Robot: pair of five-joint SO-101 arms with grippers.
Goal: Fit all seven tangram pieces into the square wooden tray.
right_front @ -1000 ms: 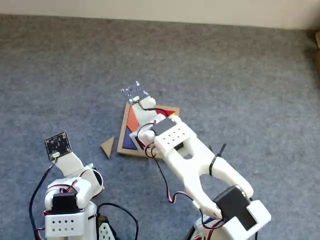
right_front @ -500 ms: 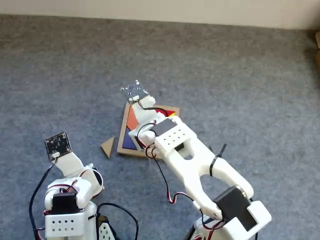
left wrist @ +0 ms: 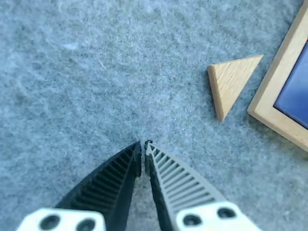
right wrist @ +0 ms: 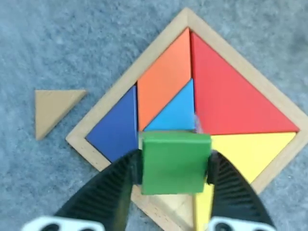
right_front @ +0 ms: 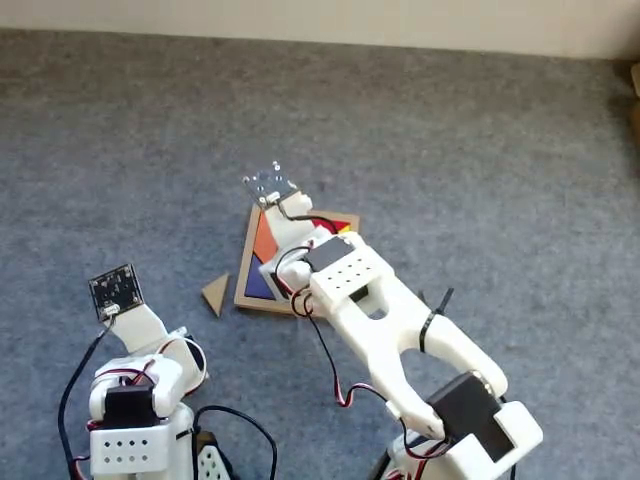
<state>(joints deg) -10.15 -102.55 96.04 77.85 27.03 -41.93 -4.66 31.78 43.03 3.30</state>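
Right wrist view: the right gripper [right wrist: 174,162] is clamped on a green square [right wrist: 175,166], one finger against each side, holding it over the tray [right wrist: 144,65] (whether the square touches the tray floor I cannot tell). Five pieces lie flat inside the tray. An orange parallelogram [right wrist: 163,82] and a red triangle [right wrist: 231,96] meet along one straight edge. A light-blue triangle [right wrist: 175,115] is tucked between them, and a dark-blue piece [right wrist: 118,127] lies against the orange one. A yellow triangle [right wrist: 250,149] borders the red. A patch of bare tray floor [right wrist: 173,207] shows by the green square, touching the yellow triangle. The tan triangle [right wrist: 50,113] lies on the carpet [left wrist: 96,72] outside the tray, just beside the rim on the dark-blue side, with a strip of carpet between them. The left gripper [left wrist: 143,144] hangs over the carpet near that triangle, its fingers pressed together with nothing between them. From the high view, the right arm stretches over the tray and hides much of it, and the left arm sits folded at the lower left.
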